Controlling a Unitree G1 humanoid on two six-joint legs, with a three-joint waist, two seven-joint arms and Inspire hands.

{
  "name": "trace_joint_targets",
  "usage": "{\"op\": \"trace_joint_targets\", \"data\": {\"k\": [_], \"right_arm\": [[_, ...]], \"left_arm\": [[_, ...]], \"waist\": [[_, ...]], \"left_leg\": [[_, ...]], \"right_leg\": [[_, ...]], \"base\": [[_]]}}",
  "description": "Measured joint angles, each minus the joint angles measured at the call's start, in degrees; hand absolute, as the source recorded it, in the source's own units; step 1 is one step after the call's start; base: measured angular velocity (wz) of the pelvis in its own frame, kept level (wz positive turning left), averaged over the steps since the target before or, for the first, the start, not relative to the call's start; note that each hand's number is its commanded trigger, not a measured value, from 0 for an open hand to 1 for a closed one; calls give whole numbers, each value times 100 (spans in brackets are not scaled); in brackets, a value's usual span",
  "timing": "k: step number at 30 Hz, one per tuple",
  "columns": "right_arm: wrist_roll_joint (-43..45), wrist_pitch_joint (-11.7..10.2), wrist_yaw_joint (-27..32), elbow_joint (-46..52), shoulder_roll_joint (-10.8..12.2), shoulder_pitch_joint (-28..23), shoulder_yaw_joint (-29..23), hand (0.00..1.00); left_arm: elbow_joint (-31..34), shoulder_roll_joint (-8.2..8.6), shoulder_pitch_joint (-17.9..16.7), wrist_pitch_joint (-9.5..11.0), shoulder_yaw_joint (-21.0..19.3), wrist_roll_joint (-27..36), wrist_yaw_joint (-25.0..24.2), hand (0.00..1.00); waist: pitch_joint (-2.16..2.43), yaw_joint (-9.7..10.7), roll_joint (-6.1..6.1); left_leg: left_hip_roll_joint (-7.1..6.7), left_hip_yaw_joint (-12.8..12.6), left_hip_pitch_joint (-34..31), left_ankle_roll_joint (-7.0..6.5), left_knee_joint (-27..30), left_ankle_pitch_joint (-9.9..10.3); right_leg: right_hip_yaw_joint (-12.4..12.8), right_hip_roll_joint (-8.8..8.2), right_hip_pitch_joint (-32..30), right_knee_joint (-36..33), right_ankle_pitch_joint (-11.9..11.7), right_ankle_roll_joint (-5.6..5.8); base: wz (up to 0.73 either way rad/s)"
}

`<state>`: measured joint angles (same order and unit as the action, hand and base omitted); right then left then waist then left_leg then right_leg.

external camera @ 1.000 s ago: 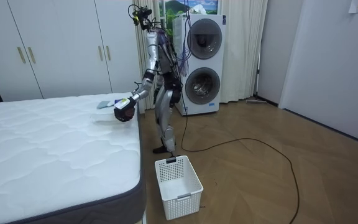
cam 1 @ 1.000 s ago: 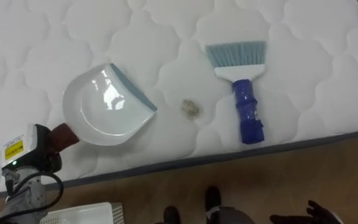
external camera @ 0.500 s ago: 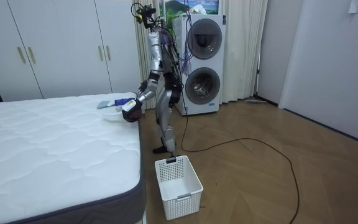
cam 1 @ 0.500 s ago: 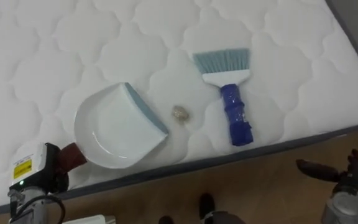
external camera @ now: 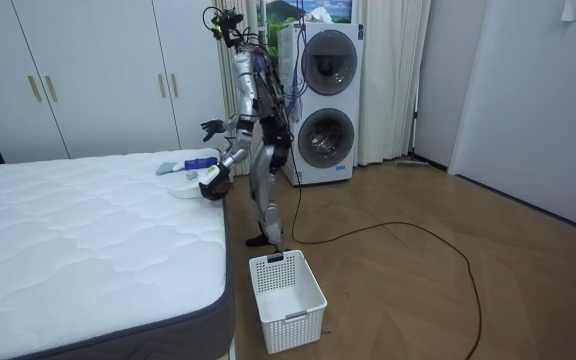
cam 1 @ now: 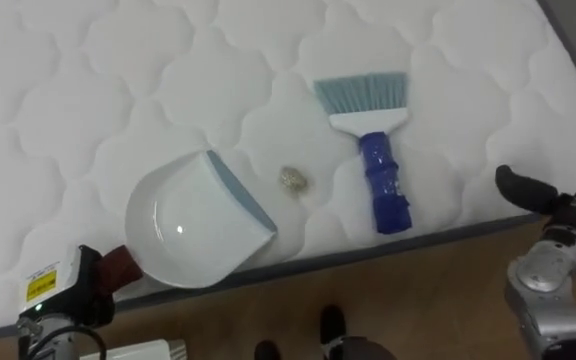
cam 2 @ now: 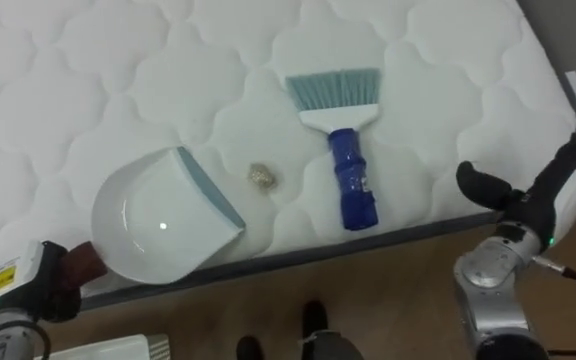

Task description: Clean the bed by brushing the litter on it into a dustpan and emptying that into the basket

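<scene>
A white dustpan (cam 1: pixel 193 228) with a blue-grey lip lies on the quilted white mattress (cam 1: pixel 88 80) near its front edge. Its brown handle (cam 1: pixel 120 265) runs into my left hand (cam 1: pixel 60 292), which is shut on it at the lower left. A small crumpled scrap (cam 1: pixel 291 180) lies just right of the pan's lip. Beyond it lies a brush (cam 1: pixel 376 160) with a blue handle and pale blue bristles pointing away from me. My right hand (cam 1: pixel 533 192) hovers open at the bed's edge, right of the brush and apart from it.
I stand at the bed's corner, with two stacked washing machines (external camera: pixel 323 100) behind me. A white slatted basket (external camera: pixel 286 288) sits on the wooden floor by the bed's side. White wardrobes (external camera: pixel 98 75) line the far wall.
My right hand has come up from the lower right to the bed's edge beside the brush. The left hand has drawn the dustpan a little toward the near edge.
</scene>
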<state>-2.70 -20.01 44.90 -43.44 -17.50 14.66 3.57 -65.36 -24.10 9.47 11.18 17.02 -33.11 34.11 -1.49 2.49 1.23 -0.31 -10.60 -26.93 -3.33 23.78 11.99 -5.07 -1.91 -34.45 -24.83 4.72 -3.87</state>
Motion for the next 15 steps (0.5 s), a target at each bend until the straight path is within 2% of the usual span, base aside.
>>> {"op": "trace_joint_targets", "data": {"k": [3,5,7,15], "right_arm": [[56,-23,17,152,-13,5,224,0],[122,-63,6,165,-16,67,418,0],[120,-64,-89,111,-11,122,546,0],[105,-45,-577,-211,3,114,1003,0]], "left_arm": [[7,5,65,4,19,0,-83,100],[4,14,181,-5,100,2,-153,100],[6,15,263,-3,116,0,-240,100],[21,14,508,-10,115,-11,-332,100]], "waist": [[-35,-94,-11],[-113,-140,26],[-147,-173,51],[-151,-279,59]], "left_leg": [[3,0,-2,0,-1,0],[5,30,-33,-7,1,6],[5,38,-69,-8,-1,7],[-7,149,-83,-7,-5,5]], "right_leg": [[-7,-2,0,7,15,2],[-29,-10,-8,22,25,11],[-49,-17,-35,12,25,13],[-178,-52,-10,-5,94,-8]], "base": [[1],[8],[6],[8]]}}
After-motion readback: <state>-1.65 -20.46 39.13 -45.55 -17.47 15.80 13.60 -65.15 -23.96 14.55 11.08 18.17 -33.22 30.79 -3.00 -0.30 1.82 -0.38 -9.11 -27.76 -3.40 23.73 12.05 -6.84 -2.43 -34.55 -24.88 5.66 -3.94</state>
